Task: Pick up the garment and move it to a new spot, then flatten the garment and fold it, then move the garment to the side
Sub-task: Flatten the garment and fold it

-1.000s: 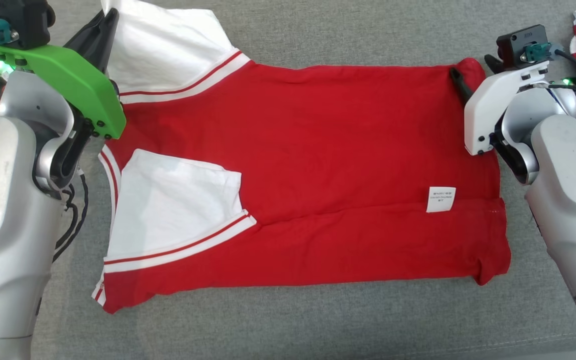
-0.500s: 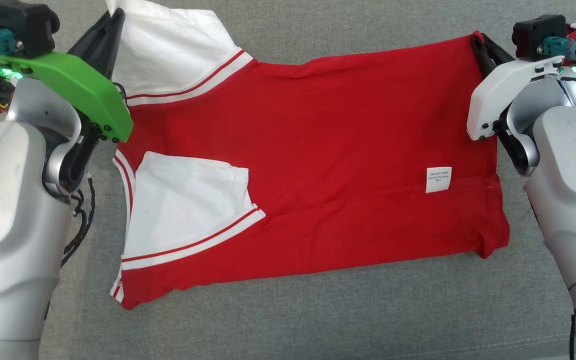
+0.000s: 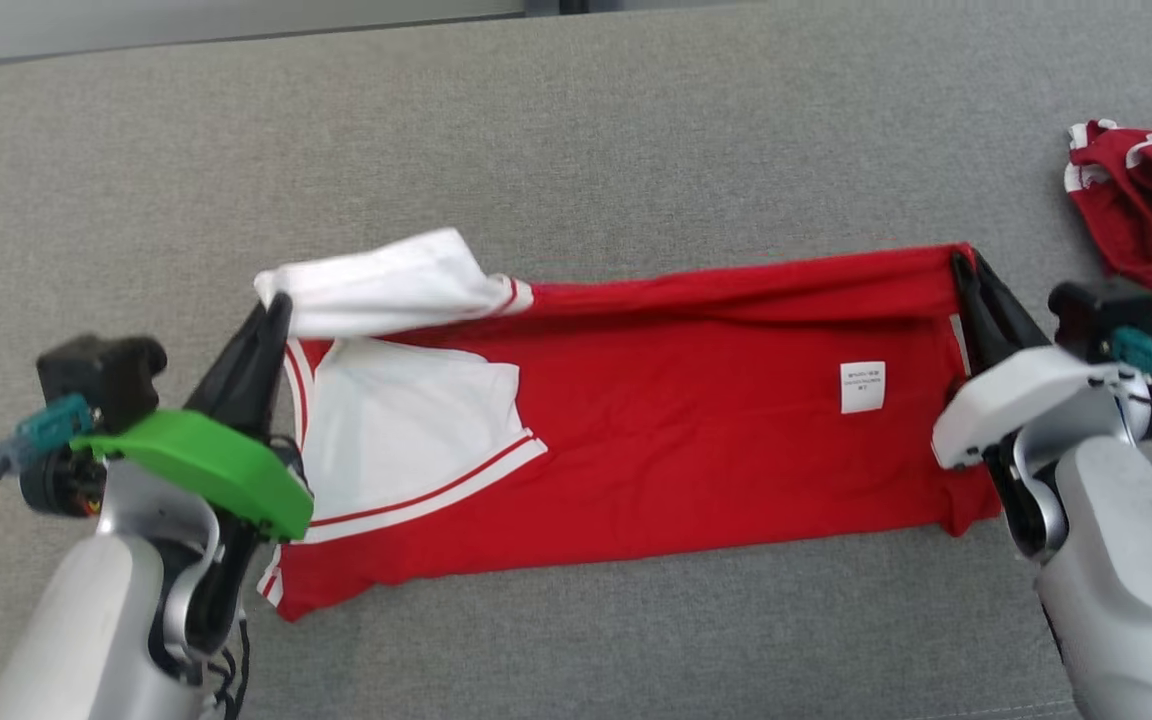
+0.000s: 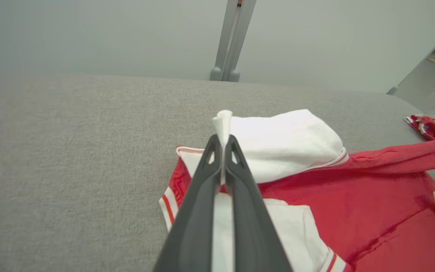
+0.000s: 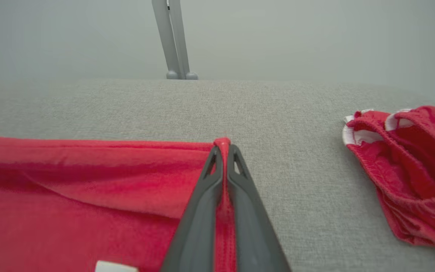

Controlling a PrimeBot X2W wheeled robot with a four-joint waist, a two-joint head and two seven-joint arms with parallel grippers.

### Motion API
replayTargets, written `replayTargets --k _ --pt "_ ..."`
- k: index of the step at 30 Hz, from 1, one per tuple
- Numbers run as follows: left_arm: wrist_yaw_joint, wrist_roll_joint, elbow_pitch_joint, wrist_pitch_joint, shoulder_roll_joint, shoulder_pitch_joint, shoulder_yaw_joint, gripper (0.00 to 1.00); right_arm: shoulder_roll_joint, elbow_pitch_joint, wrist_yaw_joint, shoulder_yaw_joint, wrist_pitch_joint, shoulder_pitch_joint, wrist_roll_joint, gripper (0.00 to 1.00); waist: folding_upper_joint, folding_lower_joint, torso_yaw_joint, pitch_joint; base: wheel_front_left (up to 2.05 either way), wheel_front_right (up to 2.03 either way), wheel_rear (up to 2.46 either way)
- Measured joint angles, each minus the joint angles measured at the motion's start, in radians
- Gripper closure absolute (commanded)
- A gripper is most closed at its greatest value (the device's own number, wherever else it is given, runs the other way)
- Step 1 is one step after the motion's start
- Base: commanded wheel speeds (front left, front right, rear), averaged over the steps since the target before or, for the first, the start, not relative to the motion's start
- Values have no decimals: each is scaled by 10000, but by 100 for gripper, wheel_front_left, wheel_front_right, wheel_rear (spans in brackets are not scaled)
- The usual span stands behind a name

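The left gripper (image 3: 273, 302) is closed tight on the cuff of the white sleeve (image 3: 386, 285) of the red shirt (image 3: 696, 440). In the left wrist view a tuft of white cloth pokes out past its tips. The right gripper (image 3: 962, 262) is clamped just as firmly on the shirt's far hem corner. Between the two grippers the shirt's far edge runs stretched in a raised band, doubled over the body below. The rest of the shirt lies on the grey fabric surface (image 3: 576, 150), nearer the robot than both sets of fingertips. Just beside the left gripper's fingers lies the second white sleeve (image 3: 406, 420). A white care label (image 3: 862, 386) sits near the right gripper. Red shorts (image 3: 1151, 215) lie apart, beyond the right gripper's outer side.
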Motion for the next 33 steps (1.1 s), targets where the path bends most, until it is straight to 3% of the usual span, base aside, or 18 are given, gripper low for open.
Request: replayTargets --k 8,17,18,19,20,22,33 --pt "786 -153 -817 -387 -263 2175 -27 100 763 -2107 0 -1074 380 2342 -359 100 0 0 284 -545 0 0 0" --pt "895 -314 -219 -644 -648 2854 -222 100 1292 -3292 0 -1559 938 3614 -650 100 0 0 389 -936 0 0 0" --pt "897 -318 -104 -719 -698 2863 -234 67 1337 -3340 0 -1547 966 3710 -690 86 0 0 392 -967 0 0 0" --pt "928 -270 10 -817 -717 2865 -245 11 1384 -3369 0 -1547 989 3788 -686 65 0 0 394 -996 0 0 0" --pt "938 -267 90 -909 -752 2868 -215 0 1415 -3411 0 -1555 989 3861 -662 28 0 0 394 -1019 0 0 0" --pt "991 -295 184 -1177 -865 2874 -132 0 1473 -3505 0 -1636 989 4056 -608 0 0 0 395 -1075 0 0 0" --pt "1532 213 278 -2625 -1041 2863 242 0 1622 -4165 -2 -2652 991 4713 -552 0 0 0 415 -1336 0 0 0"
